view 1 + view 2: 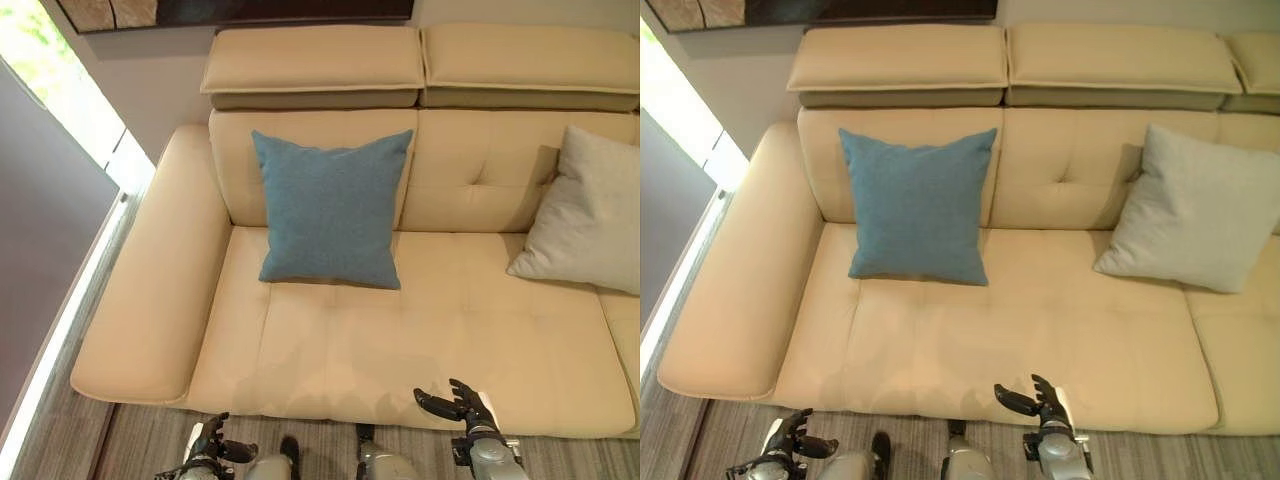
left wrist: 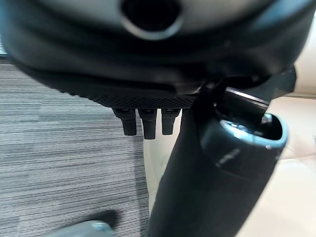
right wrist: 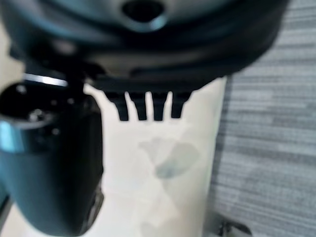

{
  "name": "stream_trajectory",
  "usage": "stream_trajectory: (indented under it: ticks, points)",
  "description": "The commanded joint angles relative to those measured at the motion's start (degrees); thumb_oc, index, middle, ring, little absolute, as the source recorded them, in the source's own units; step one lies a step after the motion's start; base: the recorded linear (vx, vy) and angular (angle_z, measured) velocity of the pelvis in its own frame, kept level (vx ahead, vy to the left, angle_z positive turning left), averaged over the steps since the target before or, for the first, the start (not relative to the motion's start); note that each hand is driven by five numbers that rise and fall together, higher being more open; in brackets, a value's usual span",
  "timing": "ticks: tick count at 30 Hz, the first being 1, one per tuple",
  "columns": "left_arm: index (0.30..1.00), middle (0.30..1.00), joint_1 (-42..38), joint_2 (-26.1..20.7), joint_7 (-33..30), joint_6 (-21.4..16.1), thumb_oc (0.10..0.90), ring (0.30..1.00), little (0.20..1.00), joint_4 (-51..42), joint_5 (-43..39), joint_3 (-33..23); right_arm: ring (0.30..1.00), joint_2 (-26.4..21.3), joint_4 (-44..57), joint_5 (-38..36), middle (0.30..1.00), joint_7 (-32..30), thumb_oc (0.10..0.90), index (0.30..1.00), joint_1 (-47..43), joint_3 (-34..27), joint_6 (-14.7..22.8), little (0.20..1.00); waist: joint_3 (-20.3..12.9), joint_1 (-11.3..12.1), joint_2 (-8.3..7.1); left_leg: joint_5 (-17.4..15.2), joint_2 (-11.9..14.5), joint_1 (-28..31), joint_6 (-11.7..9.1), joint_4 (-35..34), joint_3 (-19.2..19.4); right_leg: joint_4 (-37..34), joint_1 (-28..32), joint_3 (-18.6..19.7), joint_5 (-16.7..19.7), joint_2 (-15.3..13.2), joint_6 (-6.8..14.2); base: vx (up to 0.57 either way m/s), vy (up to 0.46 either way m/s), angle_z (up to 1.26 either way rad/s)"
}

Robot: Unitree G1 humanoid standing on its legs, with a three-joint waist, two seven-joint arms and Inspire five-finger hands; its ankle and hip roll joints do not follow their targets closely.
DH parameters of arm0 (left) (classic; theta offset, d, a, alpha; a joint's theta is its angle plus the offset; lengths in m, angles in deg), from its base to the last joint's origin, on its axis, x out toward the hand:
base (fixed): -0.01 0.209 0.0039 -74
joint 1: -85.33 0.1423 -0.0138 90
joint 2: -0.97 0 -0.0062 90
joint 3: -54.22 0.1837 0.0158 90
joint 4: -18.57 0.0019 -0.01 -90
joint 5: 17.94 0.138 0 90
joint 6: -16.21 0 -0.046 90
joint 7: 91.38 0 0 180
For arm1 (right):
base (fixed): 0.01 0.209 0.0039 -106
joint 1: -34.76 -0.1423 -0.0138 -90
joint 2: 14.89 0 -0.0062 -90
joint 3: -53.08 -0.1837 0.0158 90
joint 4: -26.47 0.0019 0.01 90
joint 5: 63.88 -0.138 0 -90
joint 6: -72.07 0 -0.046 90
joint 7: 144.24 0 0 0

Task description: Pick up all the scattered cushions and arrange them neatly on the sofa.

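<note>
A blue cushion [image 1: 332,207] stands upright against the backrest of the cream sofa [image 1: 400,340], on its left seat. A pale grey cushion [image 1: 1195,210] leans against the backrest further right. My left hand [image 1: 208,445] hangs low over the carpet in front of the sofa's front edge, fingers relaxed and empty. My right hand [image 1: 1040,402] hovers at the seat's front edge, fingers spread and holding nothing. The left wrist view has straight fingers [image 2: 143,123] above carpet. Straight fingers [image 3: 148,106] in the right wrist view are above the seat edge.
The sofa's wide left armrest [image 1: 150,280] runs beside a bright window strip [image 1: 60,110]. Grey striped carpet [image 1: 150,440] lies before the sofa. The middle seat between the two cushions is bare.
</note>
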Motion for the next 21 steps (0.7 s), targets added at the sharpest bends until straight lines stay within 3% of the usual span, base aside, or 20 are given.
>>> stream_trajectory:
  ticks: [1,3,4,9,10,12,13,18,19,21]
  points:
    - [0.9,0.9,0.4,-1.5,-2.5,-1.8,0.8,0.9,0.9,-1.4,2.9,0.6,0.9,-2.0,-0.4,2.0,0.9,-1.3,0.8,0.9,-1.3,-0.8,1.8,0.9,-2.4,-0.1,0.43,-4.1,-0.1,6.7,2.2,-7.1,2.3,4.1,-2.7,0.3,-7.3,2.2,7.6,-0.22,0.162,0.1]
    - [0.9,0.9,-0.2,-1.2,-2.7,-1.8,0.8,0.9,0.9,-1.1,3.2,1.0,0.9,-1.9,-1.0,2.3,0.9,-1.5,0.8,0.9,-1.8,-0.7,1.7,0.9,-2.2,-0.4,0.49,-5.1,-0.4,7.9,2.6,-9.5,2.7,4.3,-3.7,0.1,-6.6,2.0,8.1,-0.22,0.149,0.26]
    - [0.9,0.9,-1.3,-1.0,-3.1,-2.0,0.8,0.9,0.9,-0.2,3.9,1.6,0.9,-1.5,-2.4,3.5,0.9,-1.7,0.8,0.9,-2.7,0.1,1.3,0.9,-2.0,-0.8,0.28,-7.1,-1.7,8.8,3.8,-14.4,3.0,4.4,-5.6,-0.3,-5.1,1.3,9.3,-0.2,0.124,0.32]
    - [0.9,0.9,-2.6,-1.3,-3.9,-1.7,0.8,0.9,0.9,0.6,4.2,1.3,0.9,-0.1,-4.5,4.6,0.9,-1.9,0.8,0.9,-4.3,1.5,0.3,0.9,-0.7,0.1,-1.48,-6.2,-3.9,8.1,5.7,-16.8,2.4,3.7,-8.3,-1.0,-3.0,0.2,11.4,-0.32,0.153,-0.1]
    - [0.9,0.9,-2.8,-1.5,-3.9,-1.7,0.8,0.9,0.9,2.1,4.6,1.1,0.9,0.8,-5.8,4.9,0.9,-1.8,0.8,0.9,-4.7,1.9,0.0,0.9,0.0,0.5,-2.01,-4.9,-4.3,7.8,6.1,-17.7,3.0,4.8,-9.3,-2.0,-2.3,-0.5,12.2,-0.29,0.091,-0.21]
    - [0.9,0.9,-3.1,-1.7,-3.8,-1.5,0.8,0.9,0.9,2.8,4.6,1.0,0.9,0.9,-6.8,4.9,0.9,-1.9,0.8,0.9,-4.9,1.9,-0.2,0.9,0.5,0.9,-2.01,-4.1,-4.0,7.1,6.3,-17.7,3.4,6.4,-9.6,-2.8,-3.6,-0.7,12.4,-0.29,0.081,-0.21]
    - [0.9,0.9,-3.4,-2.1,-3.9,-1.1,0.8,0.9,0.9,4.0,5.7,1.5,0.9,1.1,-8.6,4.7,0.9,-2.0,0.8,0.9,-5.1,2.0,-0.4,0.9,1.3,1.8,-1.44,-2.9,-3.6,5.9,6.9,-17.7,4.4,11.2,-8.3,-3.8,-6.6,-1.3,11.6,-0.28,0.072,-0.21]
    - [0.9,0.9,-3.0,-2.2,-4.3,-0.4,0.8,0.9,0.9,7.0,6.3,1.4,0.9,2.1,-12.6,3.8,0.9,-1.9,0.8,0.9,-4.5,1.6,0.0,0.9,-0.3,3.2,0.23,0.1,-2.1,4.1,7.7,-20.3,4.4,24.4,-4.3,0.9,-13.1,-0.7,9.7,-0.18,0.044,-0.12]
    - [0.9,0.9,-3.1,-2.2,-4.3,-0.5,0.8,0.9,0.9,7.0,6.3,1.4,0.9,2.1,-12.6,3.8,0.9,-1.9,0.8,0.9,-4.5,1.6,0.0,0.9,-0.5,3.3,0.25,0.2,-2.1,3.9,7.7,-20.3,4.4,24.2,-4.4,1.0,-13.0,-0.7,9.7,-0.07,-0.057,-0.03]
    - [0.9,0.9,-2.8,-2.1,-4.4,-0.4,0.8,0.9,0.9,7.6,5.8,1.0,0.9,2.8,-14.2,3.5,0.9,-1.8,0.8,0.9,-3.8,1.5,-0.3,0.9,-2.8,4.7,-0.81,1.6,-2.5,2.9,7.0,-22.2,5.2,16.9,1.8,0.9,-13.4,-0.8,9.9,-0.02,-0.101,-0.01]
